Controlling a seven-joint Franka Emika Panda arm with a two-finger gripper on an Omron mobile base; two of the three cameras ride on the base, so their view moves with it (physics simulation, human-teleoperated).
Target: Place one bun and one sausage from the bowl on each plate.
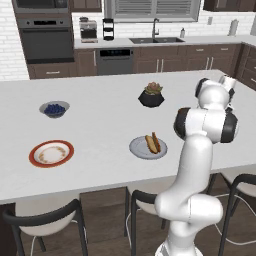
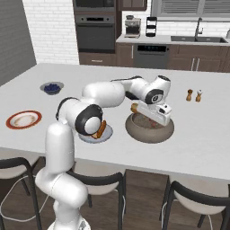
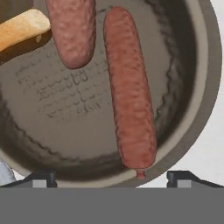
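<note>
The brown-grey bowl point(image 2: 149, 131) stands on the island, and my gripper point(image 2: 152, 120) hangs low over it, open. In the hand view the bowl point(image 3: 197, 87) holds two sausages and a bun point(image 3: 22, 28) at the upper left. One long sausage point(image 3: 129, 87) lies in line with the gap of my gripper point(image 3: 113, 177), its near end just ahead of the fingertips point(image 3: 41, 177). A shorter sausage point(image 3: 72, 30) lies beside it. The grey plate point(image 1: 137, 150) carries a bun point(image 1: 149, 143) and a sausage point(image 1: 156, 141). The orange-rimmed plate point(image 1: 51, 153) has nothing on it.
A small bowl of blue berries point(image 1: 54, 109) and a black plant pot point(image 1: 151, 96) stand further back on the island. Salt and pepper shakers point(image 2: 194, 95) stand right of the bowl. Dark stools point(image 1: 45, 220) line the near edge.
</note>
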